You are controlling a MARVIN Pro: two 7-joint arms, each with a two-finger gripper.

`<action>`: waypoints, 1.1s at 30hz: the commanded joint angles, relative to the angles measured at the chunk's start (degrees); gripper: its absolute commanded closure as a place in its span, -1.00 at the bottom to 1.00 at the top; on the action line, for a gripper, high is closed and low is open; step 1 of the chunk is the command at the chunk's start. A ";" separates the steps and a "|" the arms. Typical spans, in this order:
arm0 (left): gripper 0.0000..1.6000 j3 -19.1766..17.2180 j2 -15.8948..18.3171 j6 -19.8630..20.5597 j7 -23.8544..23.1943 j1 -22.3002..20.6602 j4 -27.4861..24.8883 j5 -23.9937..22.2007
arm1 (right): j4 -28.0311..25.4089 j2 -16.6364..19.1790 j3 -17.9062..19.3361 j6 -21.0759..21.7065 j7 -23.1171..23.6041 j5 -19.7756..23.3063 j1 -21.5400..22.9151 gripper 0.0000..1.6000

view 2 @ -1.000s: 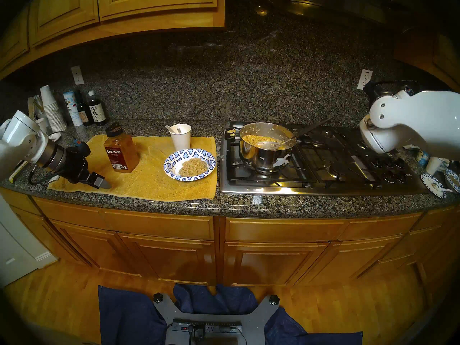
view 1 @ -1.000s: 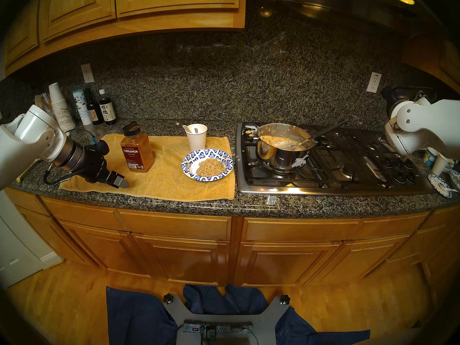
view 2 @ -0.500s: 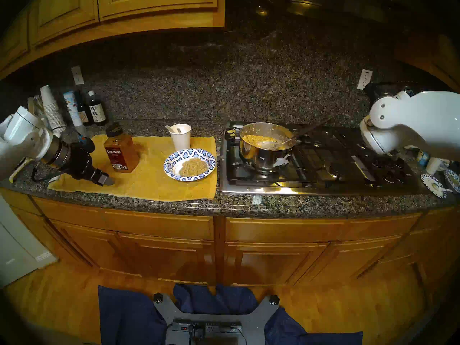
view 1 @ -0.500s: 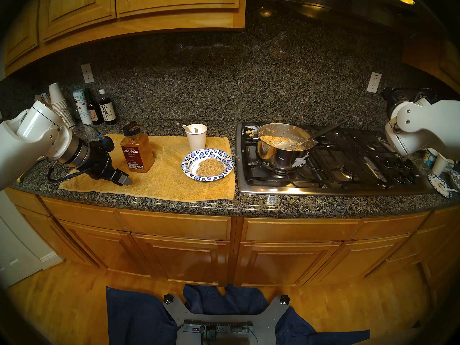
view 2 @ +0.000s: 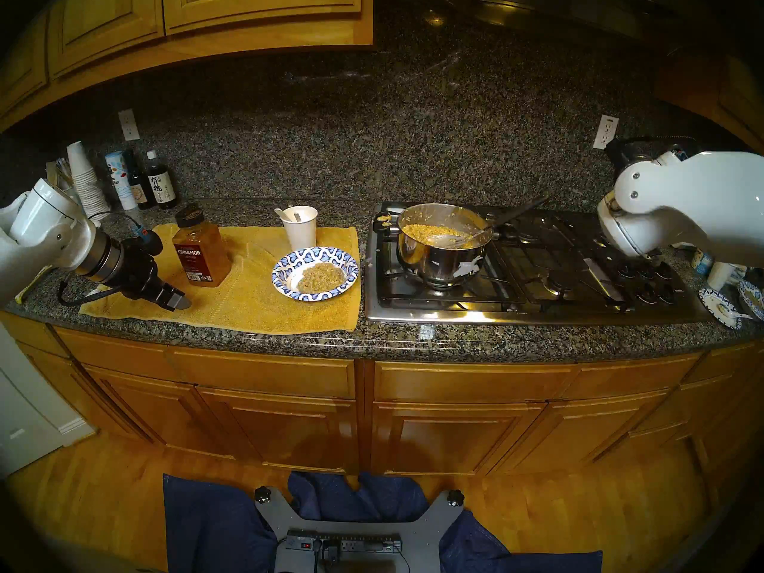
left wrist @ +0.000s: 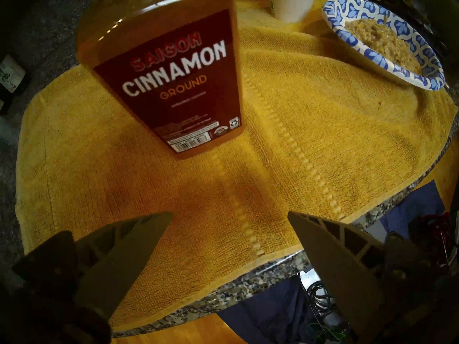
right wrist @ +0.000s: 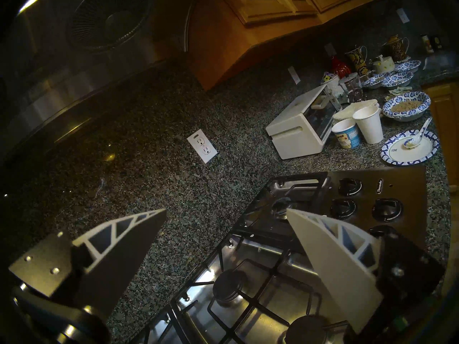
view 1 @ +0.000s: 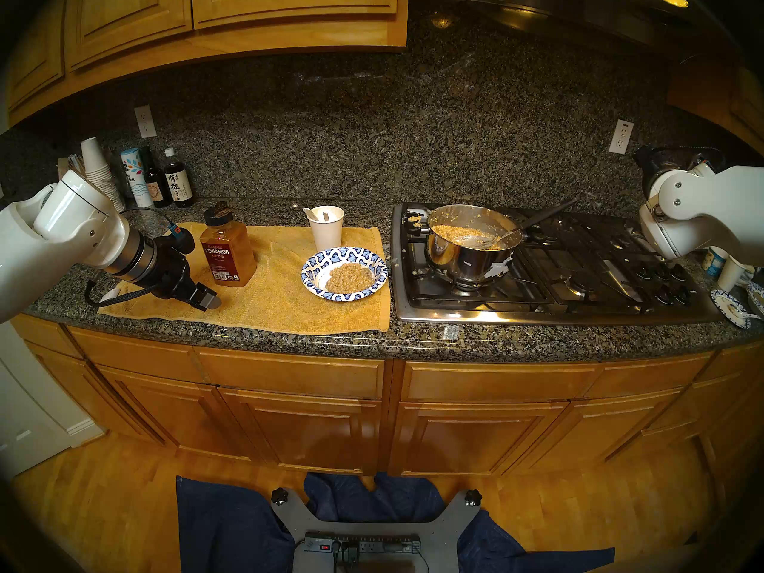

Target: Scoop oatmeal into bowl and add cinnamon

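Note:
The cinnamon jar [view 1: 227, 251] stands upright on a yellow towel [view 1: 289, 299], black cap on; it fills the top of the left wrist view [left wrist: 169, 82]. The blue-patterned paper bowl [view 1: 318, 264] holds a heap of oatmeal [view 1: 348, 277] to the jar's right, also in the left wrist view [left wrist: 372, 42]. More oatmeal [view 1: 457, 231] sits in a steel pot [view 1: 469, 254] on the stove. My left gripper [view 1: 211, 301] is open and empty, low over the towel just left and in front of the jar [left wrist: 229, 215]. My right gripper [right wrist: 226, 212] is open and empty over the stove's far right.
A white paper cup [view 1: 326, 227] with utensils stands behind the bowl. A spoon [view 1: 488, 239] rests in the pot. Bottles [view 1: 177, 181] and stacked cups [view 1: 99, 175] line the back left. More cups and paper plates [view 1: 731, 307] crowd the counter right of the stove [view 1: 578, 278].
My left arm has moved right and a little back, bringing the open gripper closer to the cinnamon jar. The right arm has not moved.

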 commanded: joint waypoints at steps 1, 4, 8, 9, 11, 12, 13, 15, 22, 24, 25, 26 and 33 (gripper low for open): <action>-1.00 -2.19 -0.05 -0.14 2.80 -1.64 -2.17 -1.10 | 0.49 -0.61 0.95 0.01 -0.64 -0.47 1.65 -1.00; -1.00 -2.64 -0.05 -0.14 4.15 -1.95 -2.80 -1.61 | 0.49 -0.65 0.93 0.01 -0.61 -0.37 1.63 -1.00; -1.00 -3.28 -0.05 -0.14 6.26 -2.21 -3.33 -1.96 | 0.49 -0.71 0.89 0.01 -0.56 -0.24 1.61 -1.00; -1.00 -3.48 -0.05 -0.14 6.86 -2.28 -3.44 -2.06 | 0.49 -0.72 0.88 0.01 -0.54 -0.21 1.60 -1.00; -1.00 -3.80 -0.05 -0.14 8.01 -2.38 -3.62 -2.25 | 0.49 -0.75 0.87 0.01 -0.52 -0.14 1.60 -1.00; -1.00 -3.93 -0.05 -0.14 8.46 -2.39 -3.71 -2.36 | 0.50 -0.76 0.87 0.01 -0.51 -0.11 1.60 -1.00; -1.00 -4.09 -0.05 -0.14 9.01 -2.41 -3.80 -2.51 | 0.50 -0.78 0.86 0.01 -0.51 -0.08 1.60 -1.00; -1.00 -4.32 -0.05 -0.14 9.92 -2.42 -3.94 -2.78 | 0.50 -0.80 0.85 0.01 -0.50 -0.03 1.60 -1.00; -1.00 -4.97 -0.05 -0.14 13.38 -2.19 -4.61 -4.35 | 0.51 -0.91 0.81 0.01 -0.46 0.19 1.60 -1.00; -1.00 -5.08 -0.05 -0.14 14.27 -2.11 -4.82 -4.84 | 0.51 -0.94 0.80 0.01 -0.45 0.25 1.61 -1.00; -1.00 -5.13 -0.05 -0.14 14.64 -2.09 -4.91 -5.02 | 0.51 -0.96 0.80 0.01 -0.45 0.27 1.61 -1.00; -1.00 -5.20 -0.05 -0.14 15.10 -2.05 -5.00 -5.33 | 0.51 -0.98 0.80 0.01 -0.45 0.31 1.61 -1.00; -1.00 -5.45 -0.05 -0.14 17.95 -1.67 -5.29 -7.73 | 0.51 -1.10 0.77 0.01 -0.46 0.48 1.63 -1.00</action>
